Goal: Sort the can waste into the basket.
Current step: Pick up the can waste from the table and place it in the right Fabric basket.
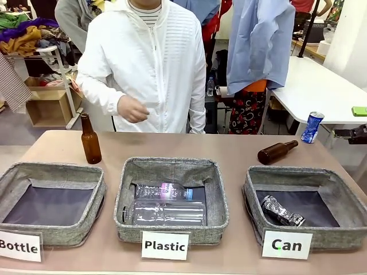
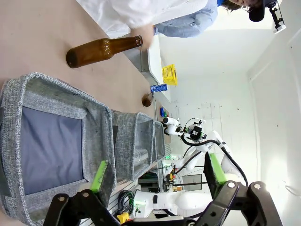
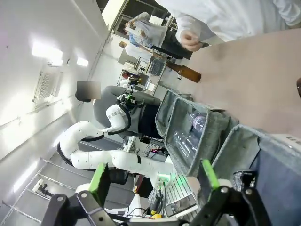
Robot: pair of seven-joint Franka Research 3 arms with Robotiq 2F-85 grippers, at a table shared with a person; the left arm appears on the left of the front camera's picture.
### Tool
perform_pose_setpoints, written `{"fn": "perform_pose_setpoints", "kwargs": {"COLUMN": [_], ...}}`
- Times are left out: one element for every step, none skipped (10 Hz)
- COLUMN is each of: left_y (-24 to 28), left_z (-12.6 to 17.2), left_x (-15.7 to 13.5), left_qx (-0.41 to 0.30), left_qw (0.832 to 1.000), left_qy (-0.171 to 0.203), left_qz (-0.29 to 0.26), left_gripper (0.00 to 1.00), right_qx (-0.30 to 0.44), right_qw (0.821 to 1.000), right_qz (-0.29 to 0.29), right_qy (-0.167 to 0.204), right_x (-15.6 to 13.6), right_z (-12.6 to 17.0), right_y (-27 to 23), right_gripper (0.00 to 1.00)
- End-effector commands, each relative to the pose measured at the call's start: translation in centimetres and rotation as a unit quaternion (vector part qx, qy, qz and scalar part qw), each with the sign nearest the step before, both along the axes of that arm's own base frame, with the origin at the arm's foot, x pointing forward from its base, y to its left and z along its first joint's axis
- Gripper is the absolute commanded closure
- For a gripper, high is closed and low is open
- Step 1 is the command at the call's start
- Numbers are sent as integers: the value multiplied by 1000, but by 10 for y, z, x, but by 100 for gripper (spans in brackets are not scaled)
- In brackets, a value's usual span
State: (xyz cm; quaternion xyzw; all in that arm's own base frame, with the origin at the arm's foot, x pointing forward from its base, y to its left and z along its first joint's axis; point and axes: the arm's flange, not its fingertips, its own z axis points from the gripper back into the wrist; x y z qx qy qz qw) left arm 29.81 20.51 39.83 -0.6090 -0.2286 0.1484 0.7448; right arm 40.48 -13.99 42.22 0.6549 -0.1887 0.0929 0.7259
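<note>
A crushed silver-and-black can (image 1: 279,211) lies inside the grey basket (image 1: 344,197) behind the "Can" card (image 1: 287,244), at the front right. A blue can (image 1: 312,127) with white lettering stands upright at the table's far right corner, also seen small in the left wrist view as the blue can (image 2: 158,88). My left gripper (image 2: 156,165) hangs open off to the left of the "Bottle" bin (image 2: 51,136), nothing between its pads. My right gripper (image 3: 154,176) is open too, high beside the Can basket (image 3: 263,150).
The middle "Plastic" bin (image 1: 129,172) holds clear plastic bottles (image 1: 163,206). One brown bottle (image 1: 90,139) stands at the far left; another brown bottle (image 1: 277,152) lies behind the Can basket. A person in a white jacket stands at the far edge, hand (image 1: 133,109) raised.
</note>
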Motion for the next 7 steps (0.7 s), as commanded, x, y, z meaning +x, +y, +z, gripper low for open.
{"fn": "perform_pose_setpoints", "kwargs": {"left_y": [-1, -1, -1, -1, -1, -1, -1], "left_z": [0, 0, 0, 0, 0, 0, 0], "left_x": [0, 0, 0, 0, 0, 0, 0], "left_qx": [0, 0, 0, 0, 0, 0, 0], "left_qw": [1000, 1000, 1000, 1000, 1000, 1000, 1000], "left_qy": [-12, -12, -12, -12, -12, -12, -12], "left_qz": [-3, -3, -3, -3, -3, -3, -3], "left_gripper": [0, 0, 0, 0, 0, 0, 0], "right_qx": [-3, 0, -70, -102, -169, -259, -332], "right_qw": [1000, 1000, 992, 972, 932, 884, 835], "right_qz": [6, 0, -15, -24, -56, -88, -124], "right_qy": [-10, 0, -105, -210, -315, -379, -421], "right_x": [1, 0, -10, -12, -10, -4, 0], "right_z": [2, 0, 16, 22, 15, 1, -14], "right_y": [-4, 0, -30, -55, -81, -101, -120], "right_gripper": [0, 0, 0, 0, 0, 0, 0]}}
